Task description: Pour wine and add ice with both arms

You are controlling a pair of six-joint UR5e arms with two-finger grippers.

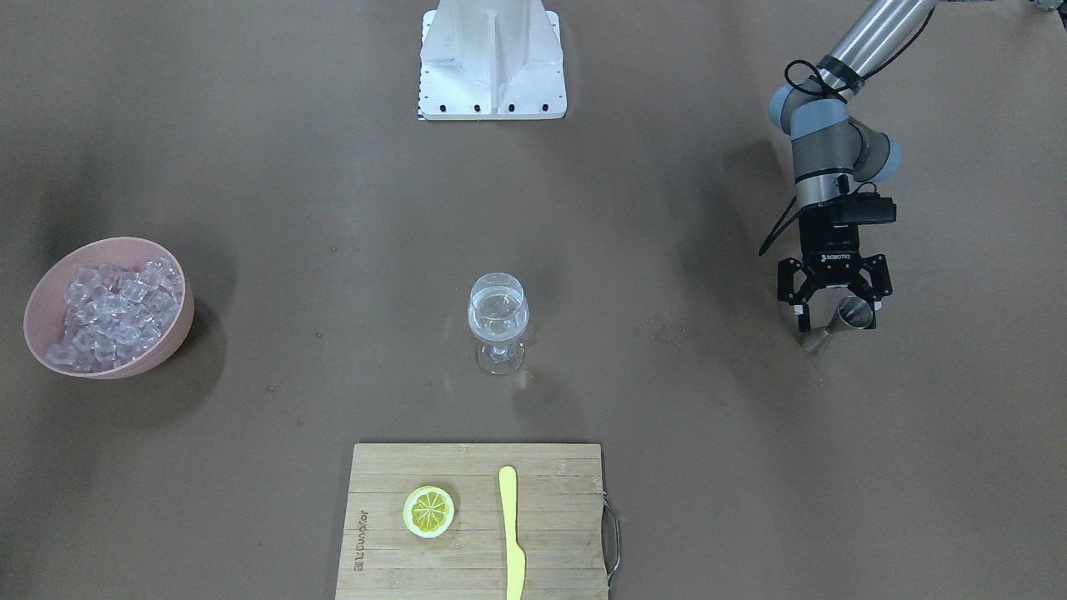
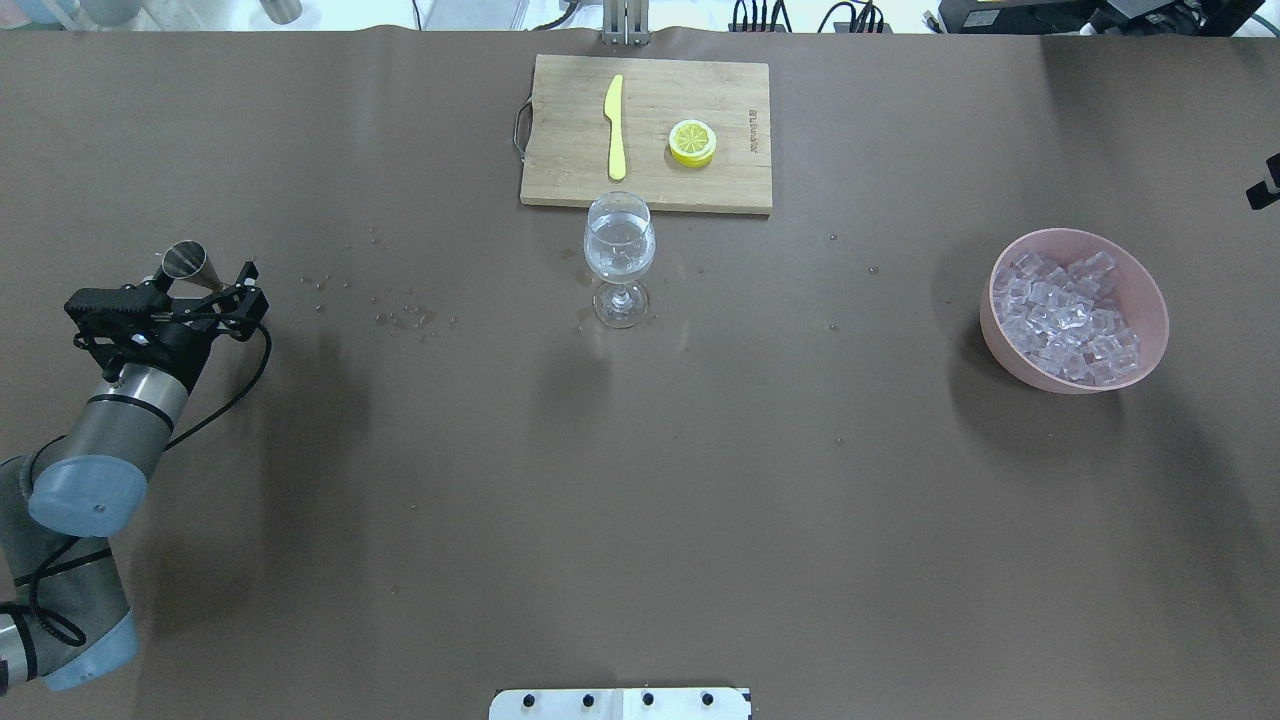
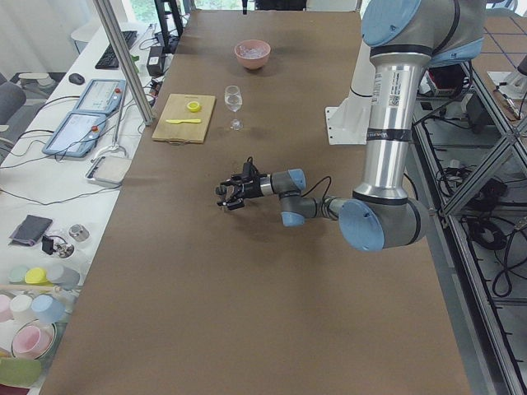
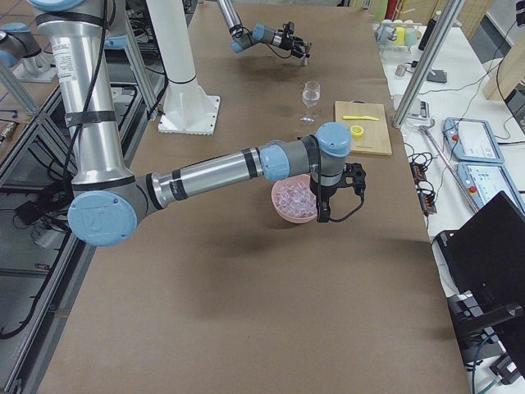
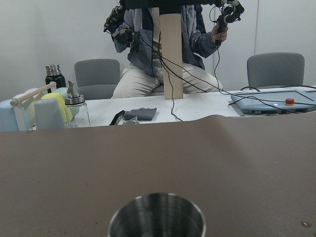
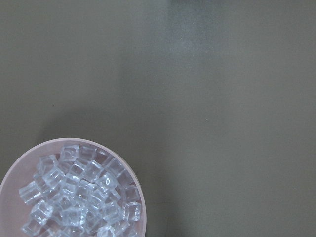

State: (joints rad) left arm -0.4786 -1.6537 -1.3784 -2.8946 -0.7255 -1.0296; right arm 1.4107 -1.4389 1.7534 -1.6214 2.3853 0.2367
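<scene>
Wine (image 1: 498,317) in glass (image 1: 498,358), left jaws seemingly wide round jigger (image 1: 842,321), right jaws near ice (image 1: 112,314), open.

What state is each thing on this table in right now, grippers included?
wine glass, upright, clear wine inside, no ice
ice, piled in the pink bowl
metal jigger, standing upright, not gripped
left gripper, open around the jigger
right gripper, near the bowl, open
lemon slice, flat on the cutting board
yellow knife, flat beside it
</scene>
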